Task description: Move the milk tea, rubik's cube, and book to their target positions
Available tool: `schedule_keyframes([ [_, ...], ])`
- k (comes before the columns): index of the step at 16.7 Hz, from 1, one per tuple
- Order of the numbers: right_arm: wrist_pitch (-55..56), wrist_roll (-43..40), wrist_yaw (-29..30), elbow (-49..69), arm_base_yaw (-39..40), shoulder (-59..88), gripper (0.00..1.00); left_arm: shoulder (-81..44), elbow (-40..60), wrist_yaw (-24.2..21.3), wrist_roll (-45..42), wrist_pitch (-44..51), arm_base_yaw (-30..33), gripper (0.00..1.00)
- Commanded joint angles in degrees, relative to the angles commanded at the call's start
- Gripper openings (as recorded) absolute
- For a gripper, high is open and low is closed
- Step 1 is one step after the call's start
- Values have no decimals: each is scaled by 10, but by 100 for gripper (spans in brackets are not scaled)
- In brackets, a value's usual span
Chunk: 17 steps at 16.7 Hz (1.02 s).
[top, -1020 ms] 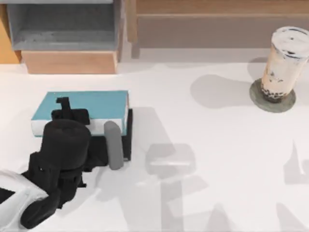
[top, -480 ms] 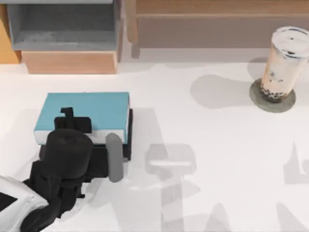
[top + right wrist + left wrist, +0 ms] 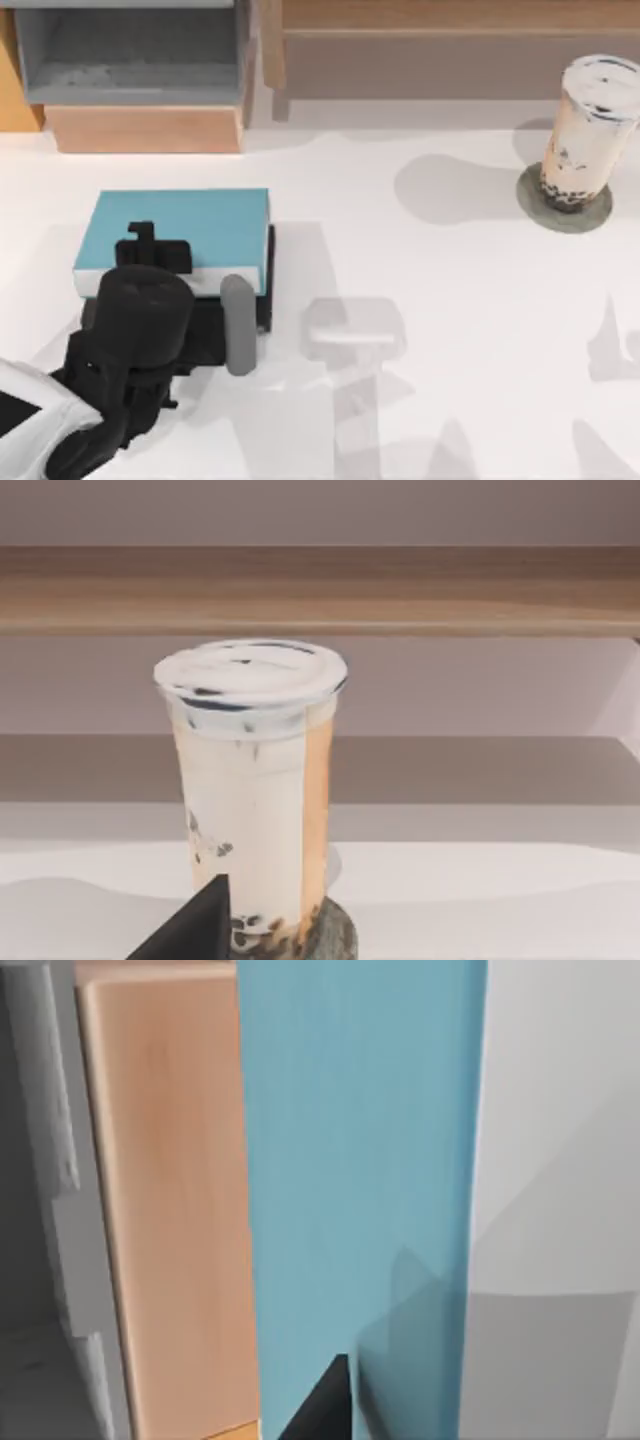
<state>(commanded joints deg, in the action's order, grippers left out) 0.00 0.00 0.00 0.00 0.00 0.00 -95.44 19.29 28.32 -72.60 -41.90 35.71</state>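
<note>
Here the left gripper pinches the book in its fingers, well apart from the milk tea.

I see a white surface. On its left lies the book; far right, a grey disc carries the milk tea.

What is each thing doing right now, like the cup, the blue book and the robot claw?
Milk tea: upright, lid on, standing on a grey round disc.
Teal book: lying flat, cover up, on something dark.
Left claw: at the book's near edge.
Grey open box: opening faces the table.
</note>
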Motion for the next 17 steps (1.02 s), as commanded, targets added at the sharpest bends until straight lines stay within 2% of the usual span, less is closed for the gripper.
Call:
schedule_keyframes([
  [11,0,0,0,0,0,0,100,0,0,0,0,0,0,98],
  [17,0,0,0,0,0,0,100,0,0,0,0,0,0,100],
])
